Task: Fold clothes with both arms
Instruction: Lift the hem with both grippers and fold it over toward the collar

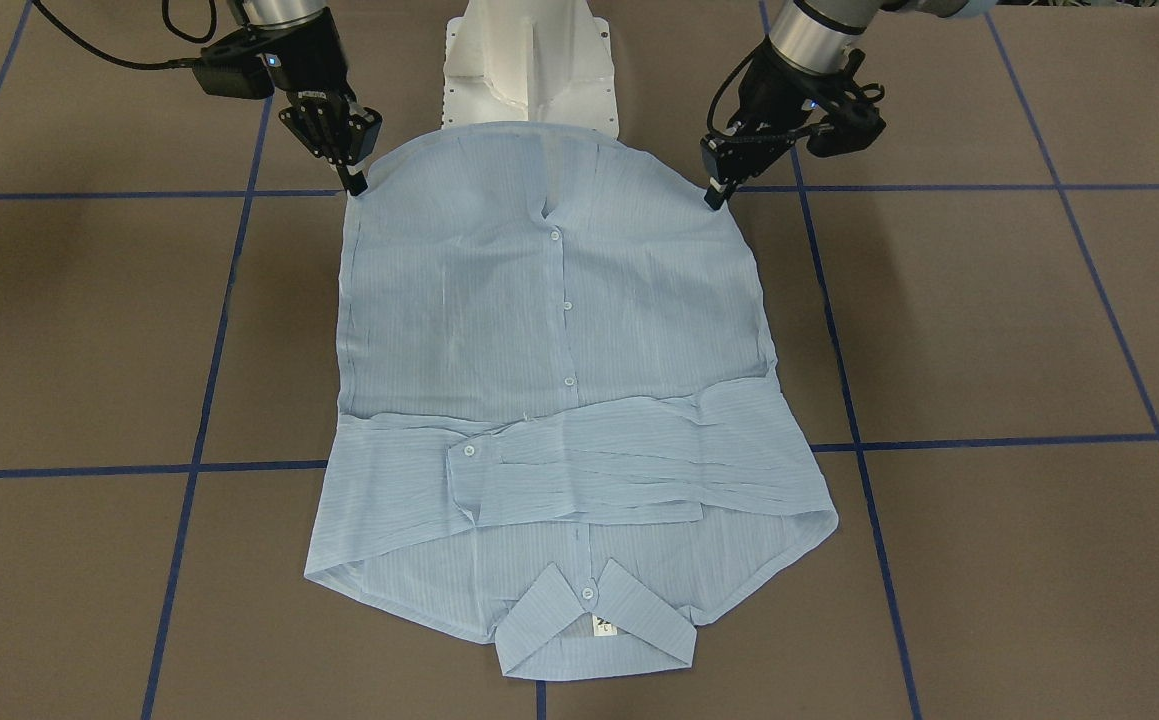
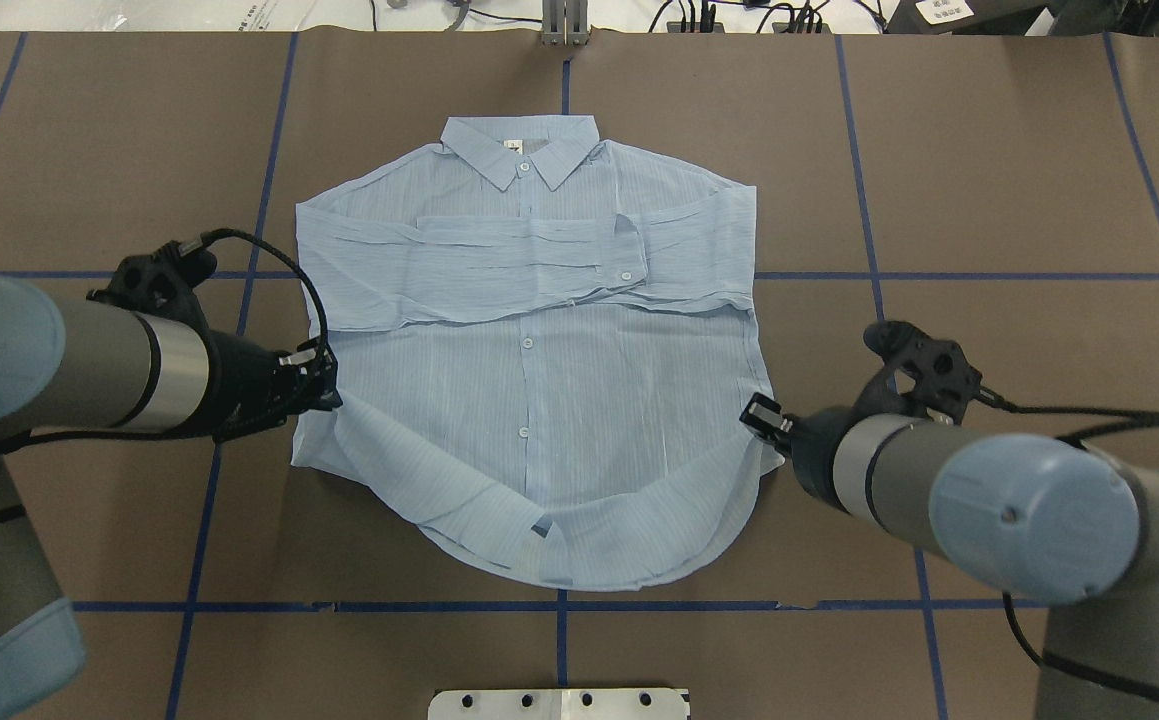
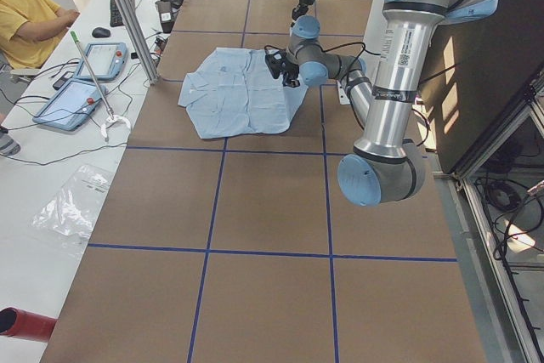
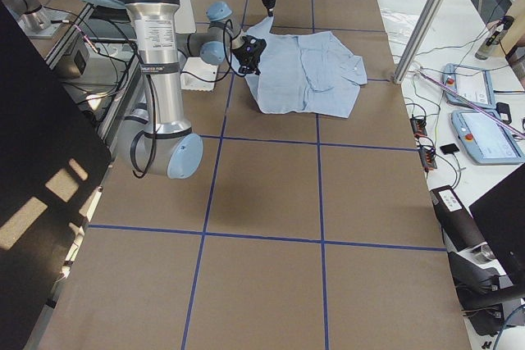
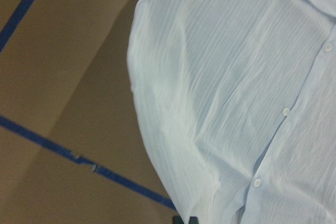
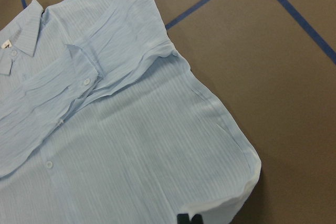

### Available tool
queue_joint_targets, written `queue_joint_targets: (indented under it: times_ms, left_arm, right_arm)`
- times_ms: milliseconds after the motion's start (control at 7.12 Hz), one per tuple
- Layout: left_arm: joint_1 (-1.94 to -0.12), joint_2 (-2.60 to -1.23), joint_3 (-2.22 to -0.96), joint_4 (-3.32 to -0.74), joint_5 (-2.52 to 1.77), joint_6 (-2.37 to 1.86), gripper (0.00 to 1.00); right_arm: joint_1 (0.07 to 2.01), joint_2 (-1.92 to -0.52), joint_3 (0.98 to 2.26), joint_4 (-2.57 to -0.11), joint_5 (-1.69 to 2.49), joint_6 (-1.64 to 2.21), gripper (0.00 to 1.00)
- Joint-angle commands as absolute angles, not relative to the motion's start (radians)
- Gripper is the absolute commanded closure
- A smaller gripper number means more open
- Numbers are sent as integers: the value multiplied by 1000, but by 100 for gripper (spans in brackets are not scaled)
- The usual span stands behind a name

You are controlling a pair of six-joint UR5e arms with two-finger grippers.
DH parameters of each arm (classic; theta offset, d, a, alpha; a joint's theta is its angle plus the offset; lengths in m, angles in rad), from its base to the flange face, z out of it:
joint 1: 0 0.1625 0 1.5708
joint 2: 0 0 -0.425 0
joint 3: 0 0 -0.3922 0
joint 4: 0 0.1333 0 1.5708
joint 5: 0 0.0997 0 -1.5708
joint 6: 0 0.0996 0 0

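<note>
shirt (image 2: 539,400) lies mid-bench (image 2: 989,200), front up, collar (image 2: 519,150) on the far side, sleeves (image 2: 499,265) folded across the chest. left fingers (image 2: 327,385) and right fingers (image 2: 757,412) are each pinched closed on a hem corner, one at each side edge. The hem edge (image 2: 579,525) between them is off the bench and curled toward the buttons (image 2: 527,343). There is wide bare bench on both sides. The collar is close to the far bench edge.
</note>
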State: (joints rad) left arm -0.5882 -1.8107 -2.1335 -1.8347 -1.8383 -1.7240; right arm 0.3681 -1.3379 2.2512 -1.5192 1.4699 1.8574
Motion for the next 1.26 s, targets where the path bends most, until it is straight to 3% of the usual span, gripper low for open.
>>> queue_joint_targets:
  times_ms: [0, 422, 843, 1124]
  left_arm:
    - [-734, -1879, -1986, -1835, -1841, -1503, 100]
    - [-843, -2027, -1724, -1861, -1867, -1395, 100]
    - [-905, -2132, -1376, -2118, -1867, -1378, 100]
    - [-904, -2174, -1255, -2190, -1865, -1381, 100]
  right_arm:
    - [564, -1185, 2093, -1558, 1595, 1731, 100]
    - [716, -1037, 1856, -1545, 1690, 1611, 100]
    - [796, -901, 1437, -1241, 1755, 1569, 100]
    - [798, -815, 1275, -1226, 1763, 1559, 100]
